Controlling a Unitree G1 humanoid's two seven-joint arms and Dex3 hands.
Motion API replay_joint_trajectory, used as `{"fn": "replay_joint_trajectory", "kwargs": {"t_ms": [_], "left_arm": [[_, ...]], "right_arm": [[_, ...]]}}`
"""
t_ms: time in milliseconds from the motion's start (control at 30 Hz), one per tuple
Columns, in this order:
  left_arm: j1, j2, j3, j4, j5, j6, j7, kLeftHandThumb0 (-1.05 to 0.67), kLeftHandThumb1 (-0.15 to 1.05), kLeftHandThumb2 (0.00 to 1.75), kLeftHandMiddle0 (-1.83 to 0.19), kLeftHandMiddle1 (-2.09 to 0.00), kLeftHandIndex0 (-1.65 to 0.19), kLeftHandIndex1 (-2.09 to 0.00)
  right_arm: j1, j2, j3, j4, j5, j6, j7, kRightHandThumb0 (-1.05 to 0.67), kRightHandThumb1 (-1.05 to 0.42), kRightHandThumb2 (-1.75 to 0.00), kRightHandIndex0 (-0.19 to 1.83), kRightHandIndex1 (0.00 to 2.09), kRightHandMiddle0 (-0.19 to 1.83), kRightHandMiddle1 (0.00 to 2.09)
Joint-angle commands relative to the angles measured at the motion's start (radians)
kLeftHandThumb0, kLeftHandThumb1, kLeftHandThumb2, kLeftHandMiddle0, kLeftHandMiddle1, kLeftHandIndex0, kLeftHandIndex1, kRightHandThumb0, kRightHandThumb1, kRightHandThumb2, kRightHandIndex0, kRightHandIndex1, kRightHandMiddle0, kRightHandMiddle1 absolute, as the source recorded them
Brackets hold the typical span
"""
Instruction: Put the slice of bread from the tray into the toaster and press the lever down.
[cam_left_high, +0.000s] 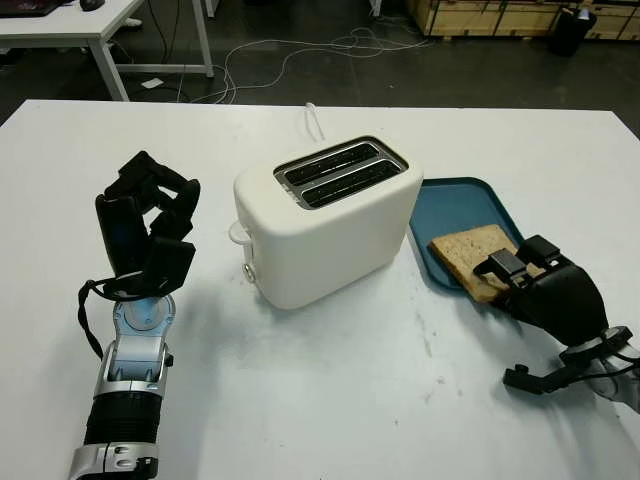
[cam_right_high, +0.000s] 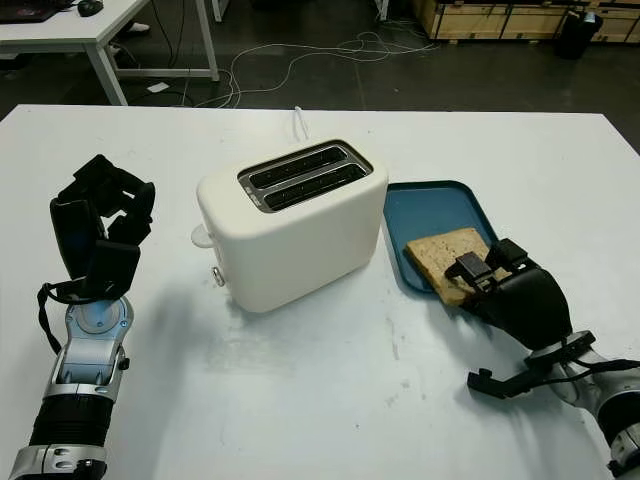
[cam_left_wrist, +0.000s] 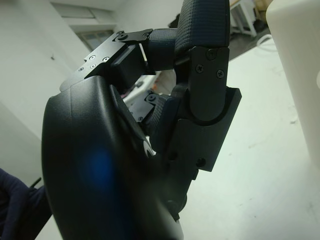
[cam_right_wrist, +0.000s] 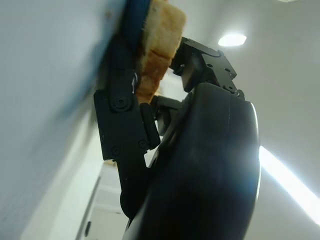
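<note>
Right hand (cam_right_high: 490, 275) pinches the near edge of the bread (cam_right_high: 447, 252), which still lies on the blue tray (cam_right_high: 430, 205) just right of the white toaster (cam_right_high: 290, 235). Left hand (cam_right_high: 100, 225) is curled up above the desk (cam_right_high: 320, 400), left of the toaster, holding nothing.

R hand (cam_right_wrist: 150, 90) gripping bread (cam_right_wrist: 159, 47), tray edge (cam_right_wrist: 131, 20)

Lab or workshop: white tables (cam_left_high: 300, 400), floor cables (cam_left_high: 300, 55), wooden crates (cam_left_high: 500, 15).
</note>
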Motion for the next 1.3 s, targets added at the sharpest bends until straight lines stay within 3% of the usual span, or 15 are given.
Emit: {"fn": "replay_joint_trajectory", "kwargs": {"t_ms": [0, 267, 500, 633, 767, 833, 967, 1267], "left_arm": [[0.005, 0.000, -0.001, -0.006, 0.005, -0.012, 0.002, -0.97, 0.92, 0.35, -0.97, -1.65, -0.82, -1.53], [0.011, -0.004, -0.002, -0.009, 0.005, -0.010, 0.004, -0.97, 0.92, 0.35, -0.96, -1.65, -0.81, -1.52], [0.015, -0.003, -0.003, -0.009, 0.007, -0.009, 0.004, -0.98, 0.92, 0.36, -0.96, -1.65, -0.81, -1.52], [0.015, -0.004, -0.002, -0.009, 0.002, -0.013, 0.001, -0.98, 0.92, 0.36, -0.96, -1.65, -0.81, -1.52], [0.014, -0.007, -0.001, -0.008, -0.007, -0.016, -0.002, -0.98, 0.92, 0.35, -0.96, -1.66, -0.81, -1.51], [0.013, -0.007, 0.000, -0.005, -0.012, -0.023, -0.005, -0.97, 0.92, 0.34, -0.96, -1.65, -0.81, -1.51], [0.013, -0.007, 0.000, -0.007, -0.003, -0.016, 0.002, -0.97, 0.92, 0.34, -0.95, -1.66, -0.81, -1.51], [0.012, -0.004, 0.000, -0.002, 0.012, -0.019, 0.009, -0.97, 0.92, 0.36, -0.95, -1.66, -0.81, -1.51]], "right_arm": [[-0.013, 0.007, -0.001, -0.021, -0.010, 0.018, -0.035, -0.52, -0.92, -0.39, 0.12, 1.75, 0.00, 1.75], [-0.093, -0.010, -0.005, -0.025, -0.029, 0.009, -0.157, -0.47, -0.92, -0.41, 0.14, 1.75, 0.00, 1.75], [-0.153, -0.027, -0.017, -0.033, -0.016, -0.020, -0.154, -0.46, -0.92, -0.32, 0.09, 1.75, 0.00, 1.75], [-0.172, -0.028, -0.025, -0.029, -0.004, -0.039, -0.137, -0.45, -0.92, -0.38, 0.14, 1.75, 0.00, 1.75], [-0.149, -0.033, -0.086, -0.064, 0.107, -0.082, 0.081, -0.44, -0.92, -0.47, 0.11, 1.75, 0.00, 1.75], [-0.135, -0.035, -0.120, -0.091, 0.163, -0.089, 0.193, -0.43, -0.92, -0.50, 0.30, 1.75, 0.02, 1.75], [-0.113, -0.040, -0.169, -0.131, 0.226, -0.100, 0.340, -0.43, -0.92, -0.55, 0.44, 1.75, 0.08, 1.75], [-0.116, -0.033, -0.277, -0.157, 0.328, -0.135, 0.490, -0.44, -0.92, -0.60, 0.49, 1.75, 0.17, 1.75]]}}
